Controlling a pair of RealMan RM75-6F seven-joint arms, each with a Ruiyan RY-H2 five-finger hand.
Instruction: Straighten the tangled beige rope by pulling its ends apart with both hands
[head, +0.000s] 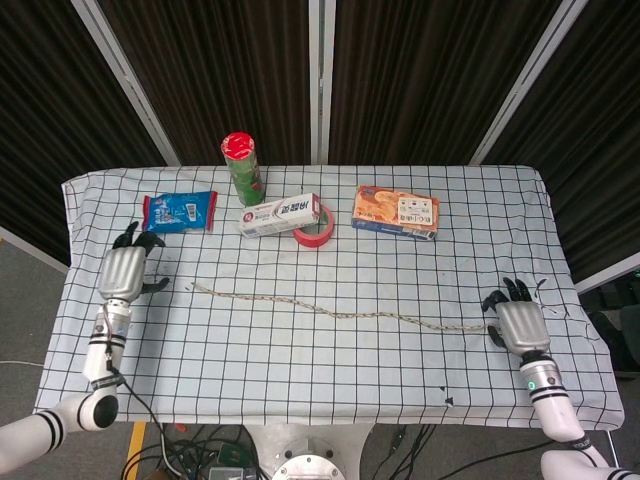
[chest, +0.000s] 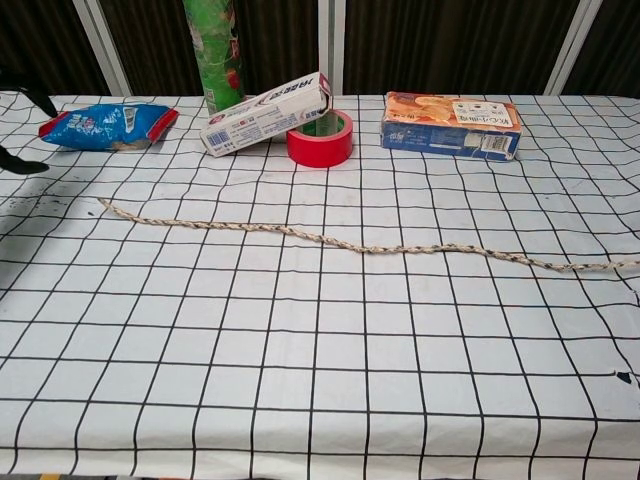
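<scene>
The beige rope (head: 340, 313) (chest: 330, 240) lies almost straight across the checkered cloth, with only slight waves. Its left end (head: 191, 287) lies loose on the cloth. My left hand (head: 122, 272) hovers to the left of that end with its fingers apart, holding nothing. In the chest view only its dark fingertips (chest: 22, 166) show at the left edge. My right hand (head: 518, 322) sits at the rope's right end, which runs in at its thumb side as if pinched there. The chest view cuts this hand off.
Along the back stand a green can with a red lid (head: 241, 168) (chest: 213, 50), a blue snack bag (head: 180, 210) (chest: 105, 124), a toothpaste box (head: 280, 214), a red tape roll (head: 313, 232) (chest: 320, 140) and an orange box (head: 396, 211).
</scene>
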